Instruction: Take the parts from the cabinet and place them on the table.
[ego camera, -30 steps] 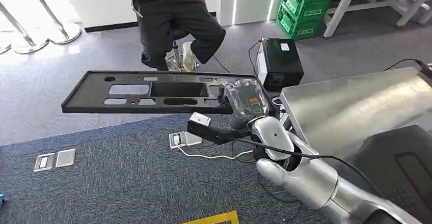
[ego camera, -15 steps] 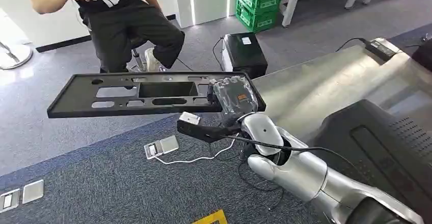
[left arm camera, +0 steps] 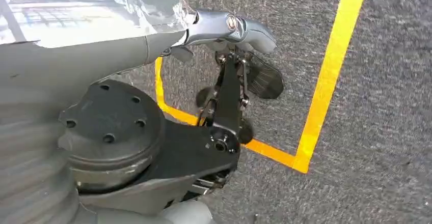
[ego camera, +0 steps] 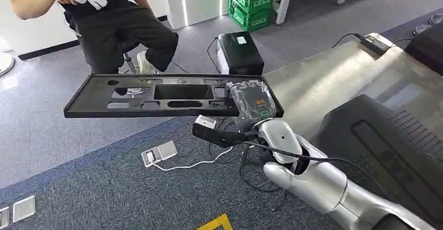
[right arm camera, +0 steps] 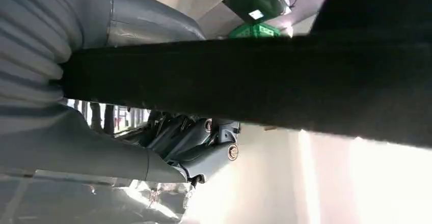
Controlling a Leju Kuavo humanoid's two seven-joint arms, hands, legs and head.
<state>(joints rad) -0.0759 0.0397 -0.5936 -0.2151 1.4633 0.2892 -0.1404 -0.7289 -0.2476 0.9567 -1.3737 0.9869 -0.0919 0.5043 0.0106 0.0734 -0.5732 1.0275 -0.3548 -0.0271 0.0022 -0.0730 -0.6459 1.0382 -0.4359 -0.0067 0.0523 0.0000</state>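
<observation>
Right hand (ego camera: 252,103) grips black panel (ego camera: 156,95) by its right end, frame centre, level for table (ego camera: 334,91). Left hand (left arm camera: 232,81): open, empty.

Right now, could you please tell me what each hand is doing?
Left hand: holds nothing, fingers apart, over the carpet.
Right hand: grips the black panel at its end.

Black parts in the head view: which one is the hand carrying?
The long flat black panel with cutouts, held at its end by the right hand above the carpet. The other black part lies on the metal table.
</observation>
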